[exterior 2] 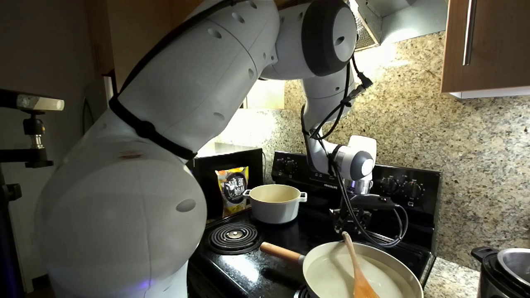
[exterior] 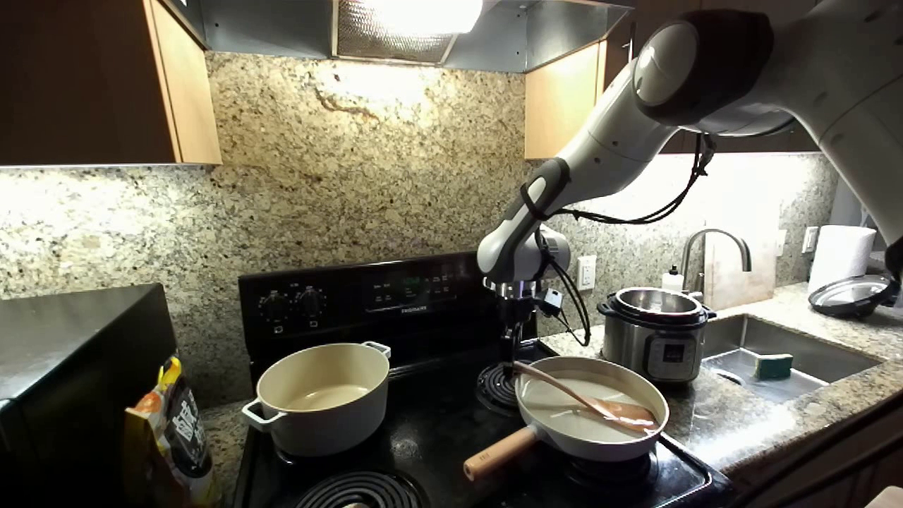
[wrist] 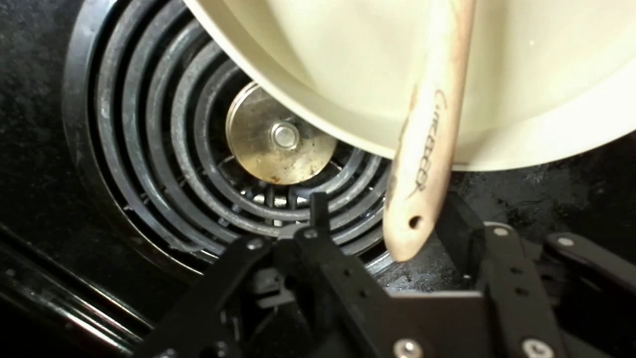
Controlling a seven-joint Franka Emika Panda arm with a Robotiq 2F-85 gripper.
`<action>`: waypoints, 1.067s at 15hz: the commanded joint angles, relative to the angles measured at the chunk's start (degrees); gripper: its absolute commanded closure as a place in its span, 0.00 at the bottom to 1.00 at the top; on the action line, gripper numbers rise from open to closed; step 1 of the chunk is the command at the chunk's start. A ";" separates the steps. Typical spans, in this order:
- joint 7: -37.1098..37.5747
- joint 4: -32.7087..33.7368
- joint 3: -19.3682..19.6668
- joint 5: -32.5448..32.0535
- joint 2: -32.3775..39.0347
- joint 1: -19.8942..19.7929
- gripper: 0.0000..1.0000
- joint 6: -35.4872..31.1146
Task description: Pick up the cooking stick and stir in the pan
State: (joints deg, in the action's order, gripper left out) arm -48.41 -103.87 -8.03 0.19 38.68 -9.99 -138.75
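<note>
The pan (exterior: pixel 571 442) sits on the stove with its light-wood handle pointing outward, visible in both exterior views. Across it leans the cooking stick (exterior: pixel 564 390), its broad blade (exterior 2: pixel 364 288) resting inside and its handle end jutting over the rim. In the wrist view that end of the stick (wrist: pixel 422 184), with a small hole, lies between the fingers of my gripper (wrist: pixel 386 213). The stick is close to the right finger (wrist: pixel 459 223); whether they touch I cannot tell. A clear gap separates it from the left finger (wrist: pixel 319 211). The jaws stand apart.
A cream two-handled pot (exterior: pixel 324 423) stands on the stove, with a snack bag (exterior 2: pixel 234 190) beside it. Beyond the pan is a steel electric cooker (exterior: pixel 652 353) near the sink. A coil burner (wrist: pixel 164 149) lies under the gripper, before the stove's back panel (exterior: pixel 423 303).
</note>
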 commanded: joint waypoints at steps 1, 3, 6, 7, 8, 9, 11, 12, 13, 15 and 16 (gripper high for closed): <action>1.01 -2.75 0.38 0.13 -2.46 0.40 0.71 -1.03; 1.82 -2.79 0.84 -0.50 -2.70 1.09 0.84 -0.75; 2.84 -2.89 1.29 -1.04 -3.23 2.05 0.91 -0.53; 3.28 -2.96 1.44 -1.23 -3.57 2.39 0.89 -0.47; 3.65 -2.95 1.52 -1.31 -3.82 2.70 0.89 -0.40; 4.37 -3.03 1.57 -1.46 -4.20 3.13 0.89 -0.40; 6.11 -3.64 1.95 -2.18 -5.28 4.37 0.89 -1.00; 7.01 -3.97 2.19 -2.71 -5.73 5.03 0.89 -1.48; 7.86 -4.10 2.30 -3.22 -5.99 5.68 0.89 -2.09; 8.45 -4.34 1.77 -3.32 -6.08 6.35 0.89 -3.98; 8.77 -4.51 1.29 -2.91 -6.03 6.47 0.89 -5.44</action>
State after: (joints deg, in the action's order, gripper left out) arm -42.16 -105.05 -6.50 -1.76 35.02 -4.43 -140.34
